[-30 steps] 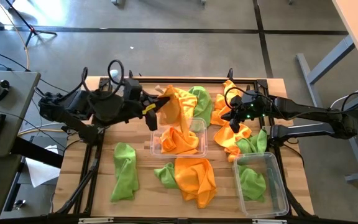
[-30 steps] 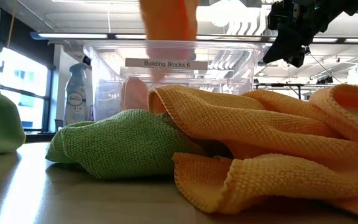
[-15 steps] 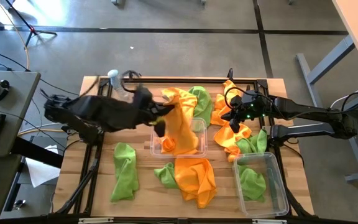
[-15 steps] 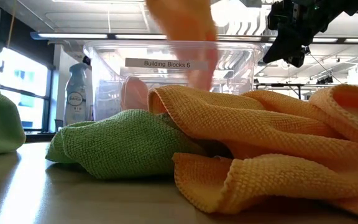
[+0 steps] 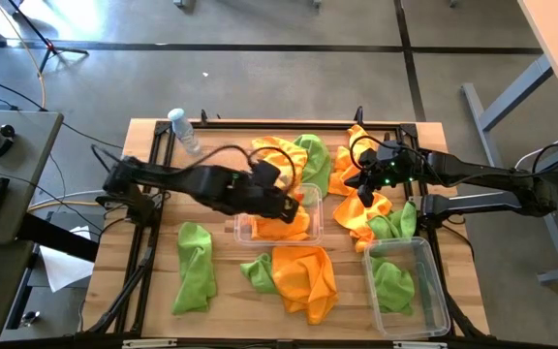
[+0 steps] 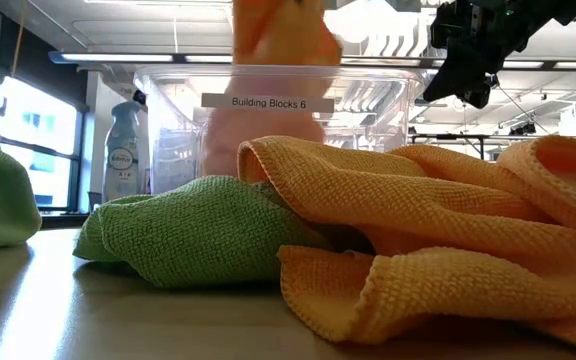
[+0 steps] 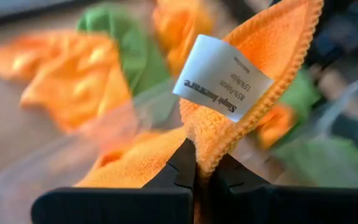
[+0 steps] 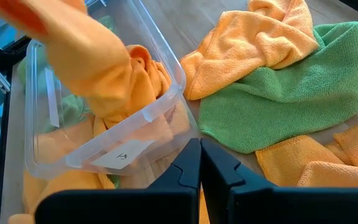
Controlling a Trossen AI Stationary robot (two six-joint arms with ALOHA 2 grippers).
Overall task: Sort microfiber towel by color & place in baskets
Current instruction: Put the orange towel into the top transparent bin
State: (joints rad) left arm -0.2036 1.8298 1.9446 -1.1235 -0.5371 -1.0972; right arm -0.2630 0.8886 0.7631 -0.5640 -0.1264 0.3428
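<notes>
A clear basket point(image 5: 241, 231) stands mid-table with orange microfiber towel in it. My left gripper point(image 5: 287, 206) hangs over its left part, shut on an orange towel point(image 5: 296, 215) that reaches down into the basket. In the low view this towel point(image 6: 276, 35) shows above the basket's rim. My right gripper point(image 5: 363, 193) hovers shut over an orange pile point(image 5: 352, 215) at the right and holds nothing. A second basket point(image 5: 432, 291), at the near right, has a green towel point(image 5: 391, 287) in it. My left gripper pinches a folded edge of the orange towel point(image 7: 219, 146) between its two fingers, right beside the white sewn-in label point(image 7: 221, 78). The fingers slant down from the table's left. The rest of the towel drops into the basket.
Green point(image 5: 195, 268) and orange point(image 5: 306, 276) towels lie loose along the near side, with more orange and green ones point(image 5: 298, 153) at the far side. An air-freshener bottle point(image 5: 183, 128) stands at the far left. A green towel point(image 5: 396, 224) lies beside the second basket.
My left gripper has dropped and gone toward the table's right edge, over the middle basket, tipping more steeply downward and staying shut on the orange towel. The towel, which hung stretched above the basket, has sunk into it.
</notes>
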